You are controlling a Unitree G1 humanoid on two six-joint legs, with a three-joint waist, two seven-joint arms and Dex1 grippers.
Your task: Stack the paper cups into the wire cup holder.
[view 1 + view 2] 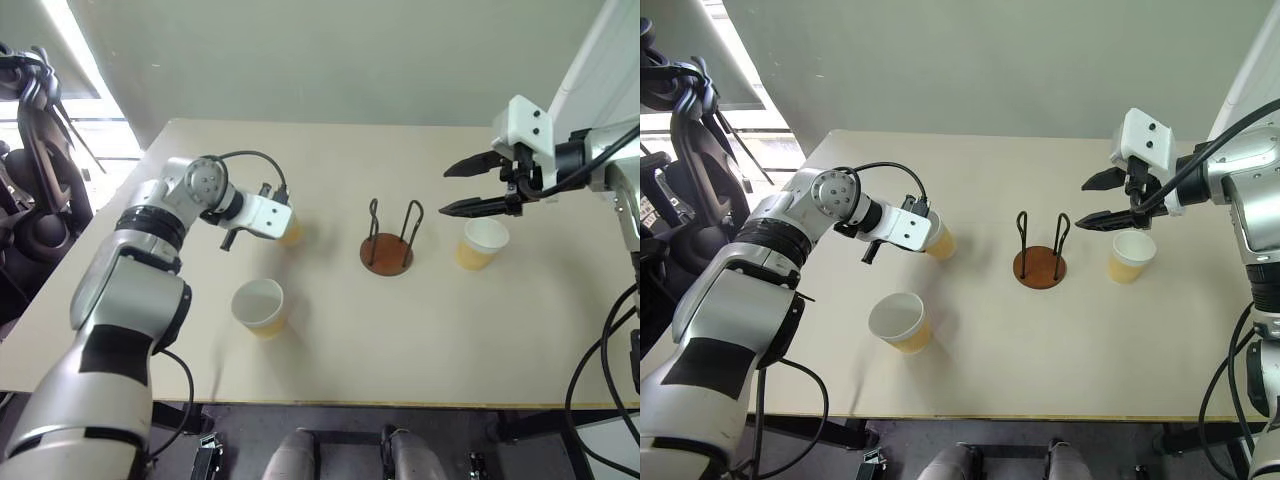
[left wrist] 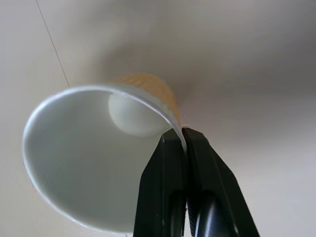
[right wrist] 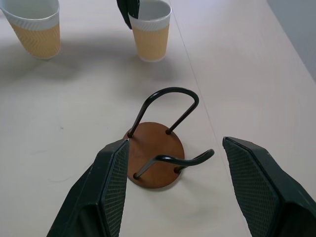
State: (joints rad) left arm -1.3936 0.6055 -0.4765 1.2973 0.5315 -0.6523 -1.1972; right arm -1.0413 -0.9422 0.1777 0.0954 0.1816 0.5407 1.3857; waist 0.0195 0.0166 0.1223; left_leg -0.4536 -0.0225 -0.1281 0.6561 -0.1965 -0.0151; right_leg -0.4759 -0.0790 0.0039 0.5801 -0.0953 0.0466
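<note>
While the wire cup holder point(image 1: 388, 250) stands empty in the middle of the table point(image 1: 420, 340), the left eye view shows none of the stacking done: three paper cups, one held cup point(image 1: 291, 230) at the left gripper point(image 1: 283, 218), one loose cup point(image 1: 260, 305) nearer the table's front edge, and a third cup point(image 1: 483, 243) to the right of the holder under the right gripper point(image 1: 468, 186), whose fingers are spread wide with nothing between them. From the right eye view the count is the same, three cups and one holder, all well apart. Looking along the left wrist, both fingers point(image 2: 170, 182) are pressed together on the wall of the held cup, one inside the rim and one outside; whether the cup has left the table is hard to judge. Seen from the right wrist, the holder's two wire loops rise from the round base, empty. All three cups remain to be placed.
</note>
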